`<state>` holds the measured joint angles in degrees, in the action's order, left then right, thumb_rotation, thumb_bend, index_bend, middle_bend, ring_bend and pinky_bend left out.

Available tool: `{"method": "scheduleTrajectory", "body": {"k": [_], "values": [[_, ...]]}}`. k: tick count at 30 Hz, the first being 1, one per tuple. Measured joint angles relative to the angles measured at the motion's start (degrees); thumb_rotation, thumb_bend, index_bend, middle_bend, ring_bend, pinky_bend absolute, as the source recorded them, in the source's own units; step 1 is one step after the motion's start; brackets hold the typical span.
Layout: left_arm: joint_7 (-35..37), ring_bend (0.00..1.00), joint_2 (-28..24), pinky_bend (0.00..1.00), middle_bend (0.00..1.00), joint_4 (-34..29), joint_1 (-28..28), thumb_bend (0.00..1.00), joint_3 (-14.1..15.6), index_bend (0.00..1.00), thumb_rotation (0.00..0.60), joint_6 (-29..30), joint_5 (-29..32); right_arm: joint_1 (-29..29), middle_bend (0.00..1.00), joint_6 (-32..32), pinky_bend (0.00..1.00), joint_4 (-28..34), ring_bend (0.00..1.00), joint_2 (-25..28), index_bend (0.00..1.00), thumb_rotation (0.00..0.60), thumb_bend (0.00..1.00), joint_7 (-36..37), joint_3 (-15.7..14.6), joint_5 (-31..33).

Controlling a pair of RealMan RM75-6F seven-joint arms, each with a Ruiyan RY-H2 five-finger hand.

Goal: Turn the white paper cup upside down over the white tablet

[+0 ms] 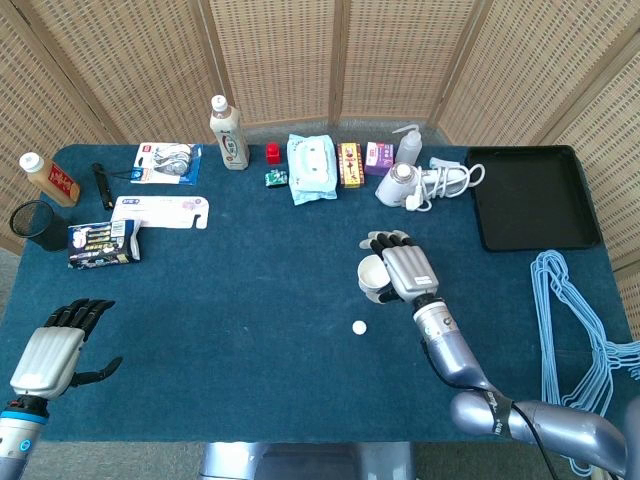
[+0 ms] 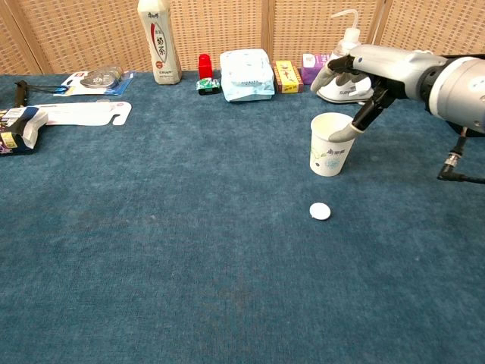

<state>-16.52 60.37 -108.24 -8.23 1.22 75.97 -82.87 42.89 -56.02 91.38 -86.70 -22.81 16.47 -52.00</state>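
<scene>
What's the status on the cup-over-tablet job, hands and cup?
Right robot hand at the paper cup, grip unconfirmed. Left robot hand open, idle. Cup upright, white tablet uncovered in front of it. Nothing between them.

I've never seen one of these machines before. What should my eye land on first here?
Most striking is the silver right hand reaching over the upright white paper cup near the middle of the blue table, the thumb in front of the rim. Just in front of the cup lies a small round white tablet. At the near left edge, the left hand hovers with fingers apart, holding nothing.
</scene>
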Motion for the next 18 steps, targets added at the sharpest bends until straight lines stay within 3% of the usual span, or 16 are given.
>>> {"method": "scheduleTrajectory", "body": {"k": [18], "values": [[0.9, 0.12, 0.07, 0.16, 0.18, 0.9, -0.07, 0.25, 0.23, 0.12, 0.336, -0.02, 0.33, 3.03, 0.13, 0.03, 0.09, -6.1, 0.14, -3.11, 0.26, 0.567, 0.21, -4.48, -2.4, 2.9]]}}
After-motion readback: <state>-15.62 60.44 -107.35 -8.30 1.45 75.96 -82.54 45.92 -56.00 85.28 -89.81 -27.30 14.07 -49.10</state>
